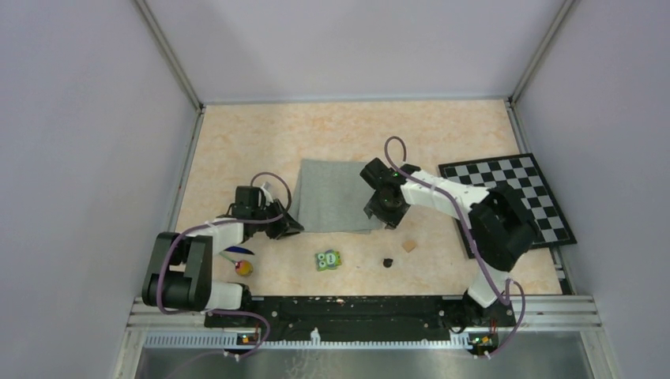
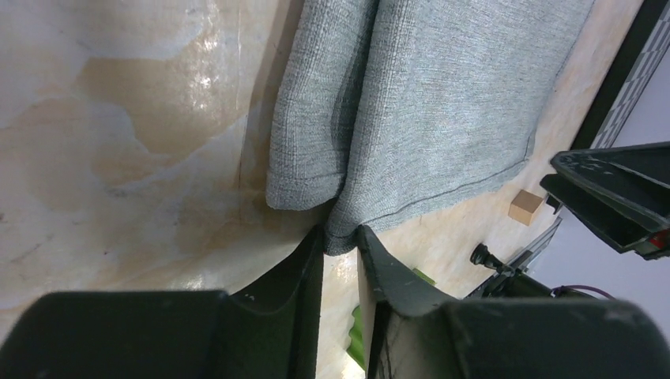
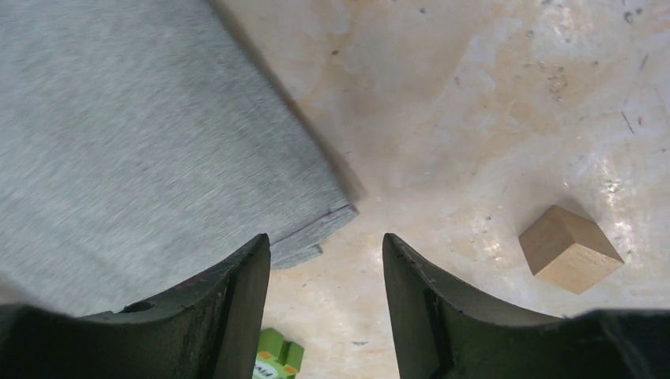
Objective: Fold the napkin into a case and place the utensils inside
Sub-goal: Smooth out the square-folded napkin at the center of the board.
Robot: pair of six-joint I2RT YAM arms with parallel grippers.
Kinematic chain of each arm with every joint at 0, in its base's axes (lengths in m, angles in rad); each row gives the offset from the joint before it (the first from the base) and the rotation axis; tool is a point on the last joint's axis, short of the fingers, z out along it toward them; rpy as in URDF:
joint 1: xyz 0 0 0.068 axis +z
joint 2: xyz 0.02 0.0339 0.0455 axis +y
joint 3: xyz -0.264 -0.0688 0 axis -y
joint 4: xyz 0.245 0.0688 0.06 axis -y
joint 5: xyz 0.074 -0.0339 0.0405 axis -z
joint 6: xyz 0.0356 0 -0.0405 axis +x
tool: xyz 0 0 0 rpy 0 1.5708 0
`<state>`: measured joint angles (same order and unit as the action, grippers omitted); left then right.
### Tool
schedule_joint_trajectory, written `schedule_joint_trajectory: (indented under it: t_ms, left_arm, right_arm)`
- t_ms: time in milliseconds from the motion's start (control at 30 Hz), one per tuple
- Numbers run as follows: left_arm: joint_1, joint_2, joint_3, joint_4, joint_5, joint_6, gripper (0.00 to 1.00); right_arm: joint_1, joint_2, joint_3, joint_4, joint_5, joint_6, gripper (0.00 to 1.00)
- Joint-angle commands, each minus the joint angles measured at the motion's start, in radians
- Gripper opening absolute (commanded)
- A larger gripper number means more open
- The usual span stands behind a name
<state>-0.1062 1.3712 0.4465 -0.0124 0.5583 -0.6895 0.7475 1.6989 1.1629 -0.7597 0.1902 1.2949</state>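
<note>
**Both grippers at the near corners of the grey napkin**

The left gripper [image 2: 340, 237] has its jaws drawn narrow and pinches the napkin's [image 1: 336, 193] near left corner, where the left edge bunches into a raised roll. The right gripper [image 3: 325, 249] stands wide above the near right corner, which shows two layers and is not pinched. The tan cube [image 3: 569, 249] lies just right of it, and the green owl block [image 1: 328, 260] and a small dark piece [image 1: 387, 261] lie nearer the bases. The cloth lies mid-table, nearly square, its edges slightly turned from the table's, so I cannot tell its long axis. The utensils, dark blue [image 1: 235, 252] and yellow-orange-headed [image 1: 245, 268], lie well apart from it beside the left arm. Bare peach marbled table [image 1: 237, 142] lies left and beyond, the checkerboard mat [image 1: 510, 197] to the right, and lilac walls all round.
</note>
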Motion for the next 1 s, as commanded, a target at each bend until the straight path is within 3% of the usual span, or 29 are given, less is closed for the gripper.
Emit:
schedule_joint_trajectory:
  t_ms: [0, 467, 967]
  left_arm:
    - [0.002, 0.009, -0.016, 0.051, -0.003, 0.023, 0.26]
    - [0.002, -0.004, -0.026, 0.057, -0.005, 0.043, 0.18]
    - [0.002, 0.002, -0.029, 0.066, 0.006, 0.046, 0.13]
  right_arm:
    - [0.016, 0.096, 0.095, -0.176, -0.002, 0.103, 0.52]
    - [0.029, 0.187, 0.118, -0.167, -0.013, 0.205, 0.44]
    - [0.036, 0.159, 0.113, -0.154, 0.033, 0.230, 0.41]
